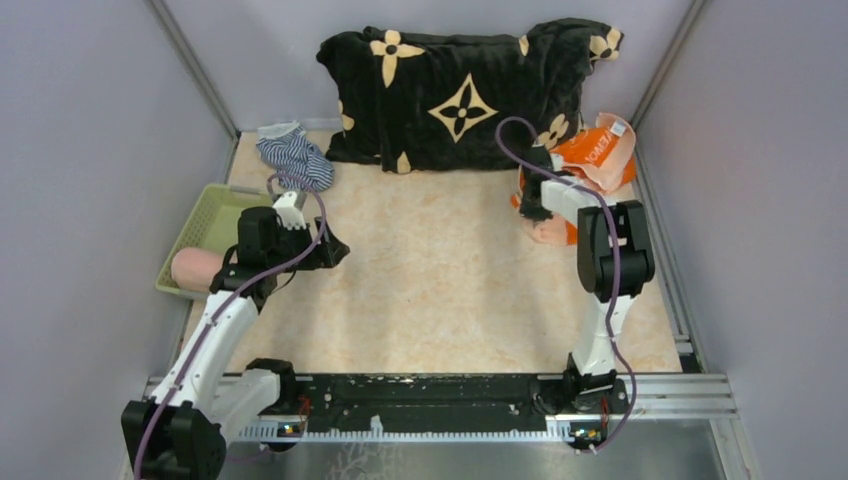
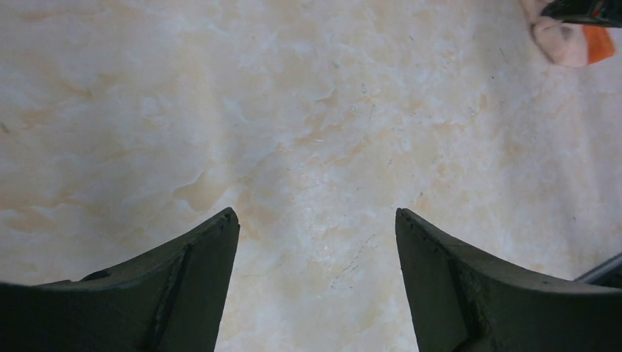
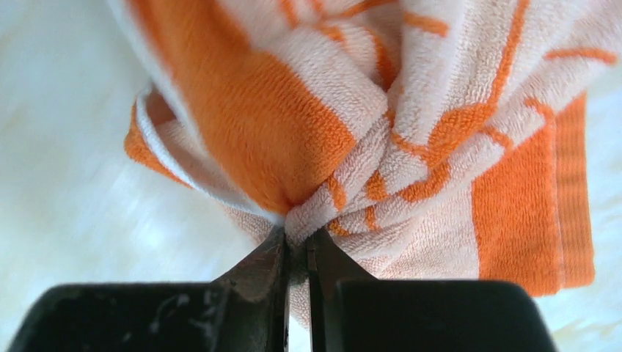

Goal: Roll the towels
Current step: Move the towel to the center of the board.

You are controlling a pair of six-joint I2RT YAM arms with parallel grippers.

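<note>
The orange towel with white print (image 1: 590, 158) lies bunched at the far right of the table. My right gripper (image 1: 531, 208) is shut on a pinched fold of it; in the right wrist view (image 3: 297, 246) the cloth (image 3: 440, 147) is gathered between the closed jaws. The pale pink towel (image 1: 195, 268) sits as a roll in the green basket (image 1: 222, 205) at the left. My left gripper (image 1: 335, 250) is open and empty over bare table just right of the basket; its wrist view (image 2: 317, 214) shows only table between the jaws, and the orange towel (image 2: 568, 40) far off.
A big black cushion with cream flowers (image 1: 460, 95) leans against the back wall. A blue-and-white striped cloth (image 1: 295, 155) lies at the back left. Grey walls close in both sides. The marbled tabletop (image 1: 430, 280) stretches between the arms.
</note>
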